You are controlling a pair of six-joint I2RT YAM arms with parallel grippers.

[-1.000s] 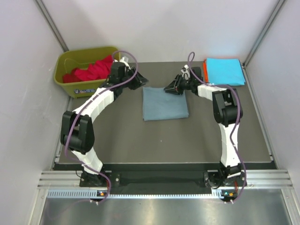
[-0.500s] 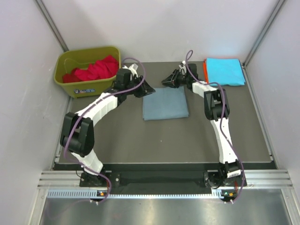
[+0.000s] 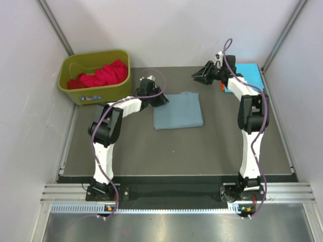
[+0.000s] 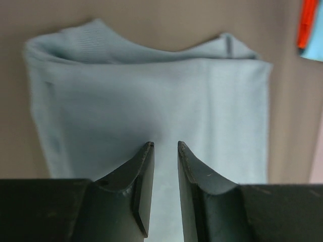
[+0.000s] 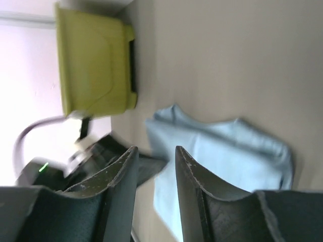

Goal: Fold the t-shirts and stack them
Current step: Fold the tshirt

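Grey-blue folded cotton t-shirt [image 3: 177,111]: laid flat at the middle of the dark worktop [image 3: 151,151], apparently ready for stacking.
Left gripper [image 4: 165,145]: set over the shirt's far left corner, jaws narrowly parted, nothing gripped; probably poised for a pinch.
Right gripper [image 5: 154,148]: held near the worktop's far edge, jaws slightly parted, empty.
Cyan folded t-shirt [image 3: 248,75]: stacked on an orange t-shirt [image 4: 306,22], far right corner.
Red t-shirts [image 3: 101,75]: heaped unfolded in the olive-green plastic bin [image 3: 91,95], far left corner.

free: near half of mat [image 3: 176,151] | obstacles: bin [image 3: 93,94] far-left, cyan t-shirt [image 3: 251,70] far-right
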